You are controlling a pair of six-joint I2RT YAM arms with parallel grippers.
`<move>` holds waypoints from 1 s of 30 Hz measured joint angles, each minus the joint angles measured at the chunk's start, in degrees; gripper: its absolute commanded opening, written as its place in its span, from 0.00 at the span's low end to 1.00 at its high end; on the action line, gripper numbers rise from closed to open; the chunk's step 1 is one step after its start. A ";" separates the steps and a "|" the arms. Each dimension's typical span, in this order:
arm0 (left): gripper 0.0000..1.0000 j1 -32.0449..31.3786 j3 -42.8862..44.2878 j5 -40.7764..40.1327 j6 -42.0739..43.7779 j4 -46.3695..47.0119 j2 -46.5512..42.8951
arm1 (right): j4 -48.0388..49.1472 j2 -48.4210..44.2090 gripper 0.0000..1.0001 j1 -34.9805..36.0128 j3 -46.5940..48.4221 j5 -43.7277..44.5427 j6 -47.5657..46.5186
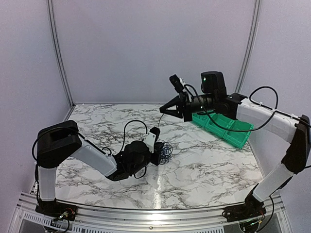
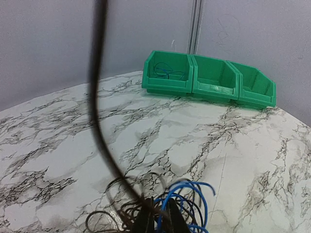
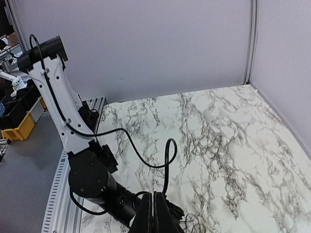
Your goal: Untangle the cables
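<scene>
Blue, black cables [image 1: 165, 151], tangled loose loops

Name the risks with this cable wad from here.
1. The right end effector is raised, shut, and a thin strand seems to run from it down to the cables. Pulling up may tighten the tangle or lift the whole wad instead of freeing one wire.
2. The left end effector sits among the blue and black loops, which could snag on its fingers.
</scene>
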 measured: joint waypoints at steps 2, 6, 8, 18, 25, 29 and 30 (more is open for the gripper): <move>0.04 0.00 0.00 0.96 0.72 0.70 0.00 | -1.92 -0.42 0.00 -0.07 5.16 -0.11 0.00; 0.00 0.00 0.11 2.54 1.46 4.39 -0.42 | -6.51 -0.46 0.00 -0.90 14.40 -1.53 0.96; 0.00 -0.07 0.11 3.08 1.79 6.71 -1.01 | -9.49 -0.13 0.00 -1.77 18.14 -2.56 1.88; 0.00 -0.24 0.79 5.35 2.91 15.61 -4.11 | -18.21 0.44 0.00 -5.73 32.59 -7.02 6.88; 0.06 -0.33 1.70 5.84 2.86 15.23 -4.15 | -17.11 -0.76 0.00 -8.11 31.19 -9.49 10.03; 0.07 -0.31 1.88 5.14 2.89 9.64 -2.80 | -12.50 -3.50 0.00 -8.61 27.41 -10.97 11.69; 0.08 -0.28 1.88 4.94 2.86 7.93 -1.97 | -10.97 -4.33 0.00 -8.81 27.17 -11.45 12.22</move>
